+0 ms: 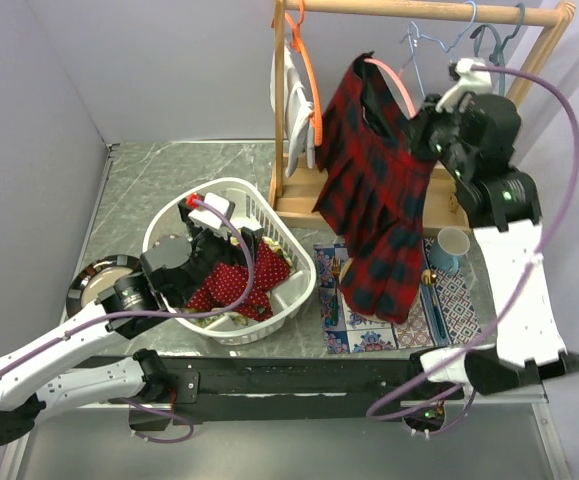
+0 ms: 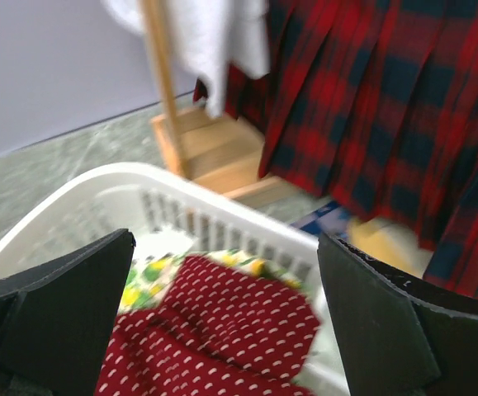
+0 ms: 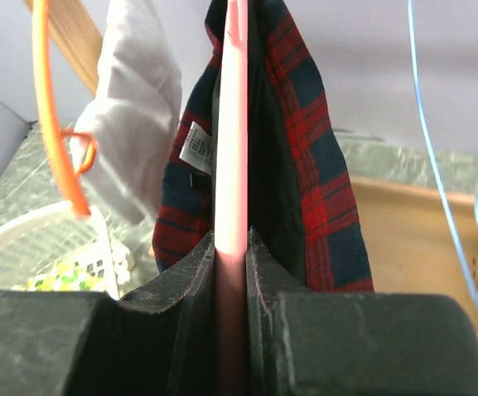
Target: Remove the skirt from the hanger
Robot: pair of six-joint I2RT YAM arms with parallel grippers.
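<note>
Two arms are sitting well apart. Your right gripper (image 3: pixel 232 247) is reaching up at the back right and clenching the pink hanger (image 3: pixel 232 124) edge-on, with both fingers pressing flat against the thin plastic. The tartan skirt (image 1: pixel 379 210) is hanging from that hanger in front of the wooden rack (image 1: pixel 419 10), draping down in long pleats. Its hem is dangling over the patterned mat (image 1: pixel 369 330); you cannot tell whether it is touching the mat. You also cannot tell whether the hanger's hook is catching the rail. On the skirt's left edge, the orange hanger (image 1: pixel 309 75) and its white garment (image 1: pixel 291 100) are crowding in just beside it, so room is running tight there. On the right, the light-blue wire hangers (image 1: pixel 419 50) are hanging near the gripper's body. A blue cup (image 1: pixel 452 245) is standing just beside the skirt's lower right edge. Toward you, the skirt's left side is leaving only a narrow gap to the rim of the white laundry basket (image 1: pixel 304 270). Your left gripper (image 2: pixel 226 243) is hovering over that basket with its jaws spread wide and gripping nothing, above a red dotted garment (image 2: pixel 222 330) lying inside. Bare table (image 1: pixel 169 170) is showing behind the basket, on the left side of the rack.
</note>
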